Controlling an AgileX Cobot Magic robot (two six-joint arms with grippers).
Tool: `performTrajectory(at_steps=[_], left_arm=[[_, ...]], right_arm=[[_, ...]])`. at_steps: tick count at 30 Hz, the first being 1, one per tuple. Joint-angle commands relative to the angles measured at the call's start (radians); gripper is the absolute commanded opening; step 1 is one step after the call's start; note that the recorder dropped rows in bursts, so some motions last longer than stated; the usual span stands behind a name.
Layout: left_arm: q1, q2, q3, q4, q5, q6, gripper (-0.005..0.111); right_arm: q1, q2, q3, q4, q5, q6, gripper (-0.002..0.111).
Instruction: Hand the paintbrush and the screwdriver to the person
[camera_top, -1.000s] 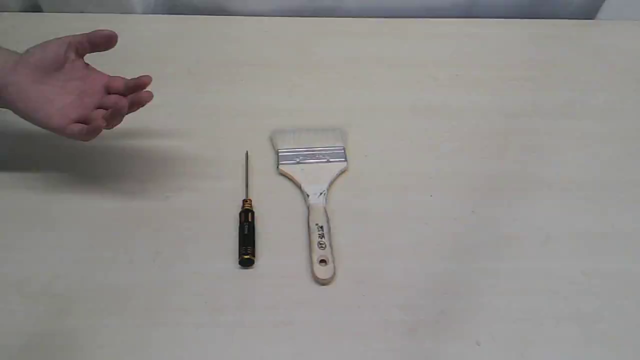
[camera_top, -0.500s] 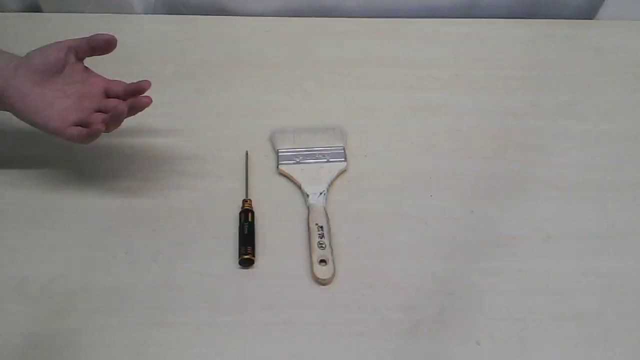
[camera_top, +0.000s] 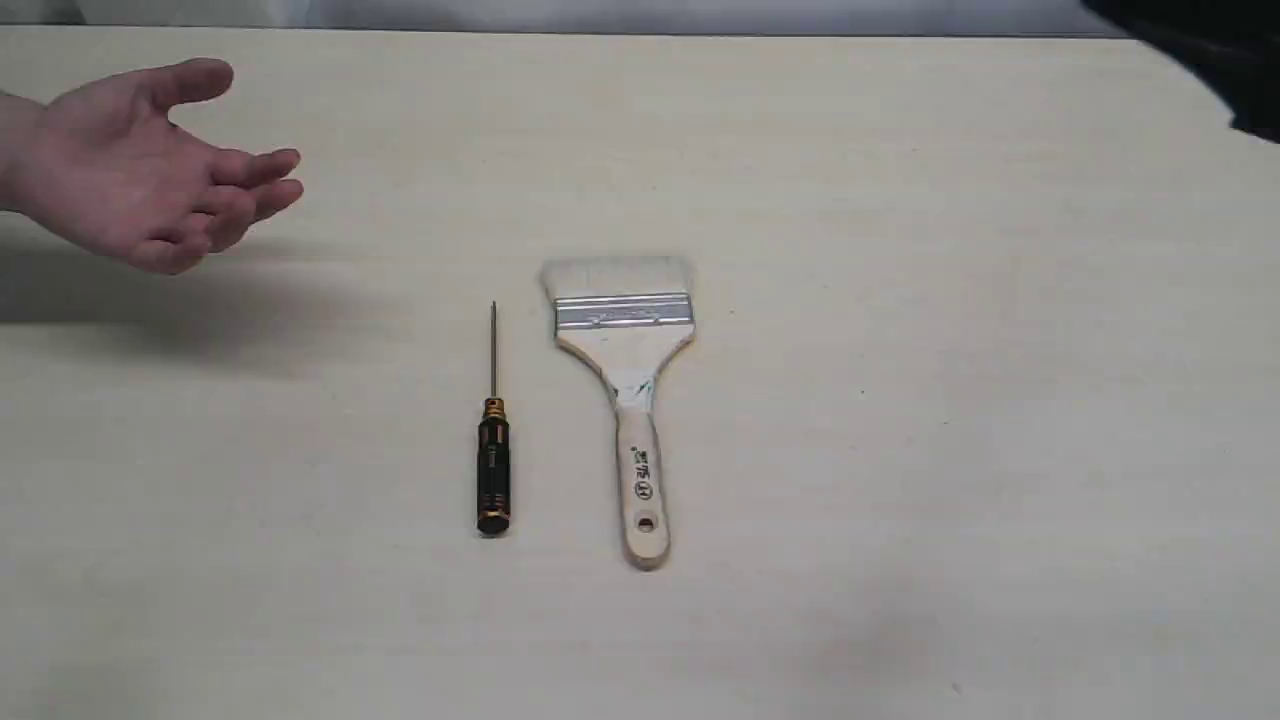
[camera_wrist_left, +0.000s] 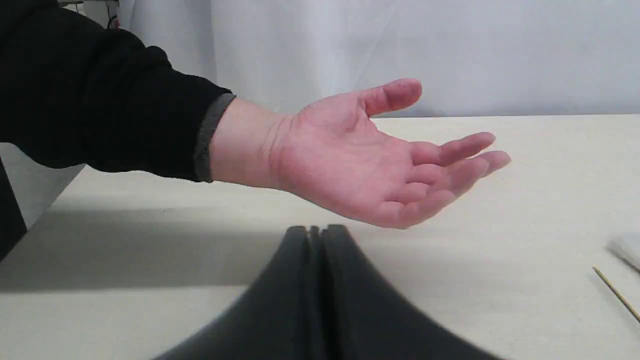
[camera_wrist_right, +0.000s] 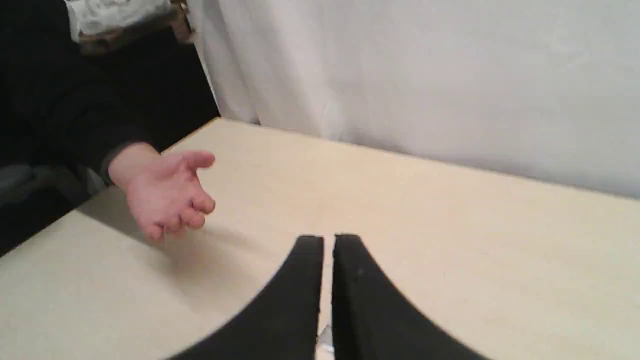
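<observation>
The paintbrush (camera_top: 628, 345) lies flat mid-table, pale bristles pointing to the far side and wooden handle to the near side. Just left of it lies the screwdriver (camera_top: 493, 470), parallel, with its steel shaft pointing away. The person's hand (camera_top: 140, 170) hovers palm-up over the far left of the table. In the left wrist view, my left gripper (camera_wrist_left: 316, 230) is shut and empty, just short of the hand (camera_wrist_left: 370, 160); the screwdriver's shaft (camera_wrist_left: 617, 297) shows at the edge. My right gripper (camera_wrist_right: 327, 240) is shut on nothing, high over the table, with the hand (camera_wrist_right: 165, 195) far off.
A dark blurred part of my right arm (camera_top: 1200, 50) fills the exterior view's top right corner. The person's black sleeve (camera_wrist_left: 100, 100) reaches in from beyond the table's left edge. A white curtain (camera_wrist_right: 425, 75) hangs behind the pale wooden table (camera_top: 950, 450).
A dark arm has come into the exterior view's top right corner. The person's hand dipped slightly and rose again. The brush and the screwdriver have not moved.
</observation>
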Motion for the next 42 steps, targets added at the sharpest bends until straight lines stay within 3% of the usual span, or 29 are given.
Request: performTrajectory(at_steps=[1, 6, 11, 14, 17, 24, 29, 33, 39, 42], left_arm=[[-0.008, -0.002, 0.002, -0.001, -0.008, -0.002, 0.0], [-0.008, -0.002, 0.002, -0.001, -0.008, -0.002, 0.0], [-0.008, -0.002, 0.002, -0.004, -0.006, -0.002, 0.0], [-0.008, -0.002, 0.002, -0.004, -0.006, -0.002, 0.0], [-0.008, -0.002, 0.002, -0.004, -0.006, -0.002, 0.0], [-0.008, -0.002, 0.002, -0.004, -0.006, -0.002, 0.0], [-0.008, -0.002, 0.002, -0.004, -0.006, -0.002, 0.0], [-0.008, -0.002, 0.002, -0.004, -0.006, -0.002, 0.0], [-0.008, -0.002, 0.002, -0.002, -0.006, -0.002, 0.0], [-0.008, -0.002, 0.002, -0.002, -0.006, -0.002, 0.0]], right_arm=[[0.105, 0.073, -0.008, -0.025, 0.077, 0.019, 0.005], [0.382, 0.183, 0.014, -0.025, 0.324, -0.04, 0.005], [0.693, 0.341, 0.015, -0.025, 0.752, -0.08, 0.005], [0.832, 0.434, 0.0, -0.025, 0.94, -0.125, 0.005], [0.91, 0.534, -0.043, -0.025, 0.965, -0.193, 0.005], [0.924, 0.67, -0.187, 0.103, 0.916, -0.178, 0.006], [0.924, 0.704, -0.271, 0.236, 0.918, -0.301, 0.031], [0.924, 0.715, -0.312, 0.424, 0.973, -0.468, 0.045], [0.922, 0.784, -0.438, 0.931, 1.306, -0.953, 0.045], [0.906, 0.831, -0.513, 1.104, 1.386, -1.101, 0.045]])
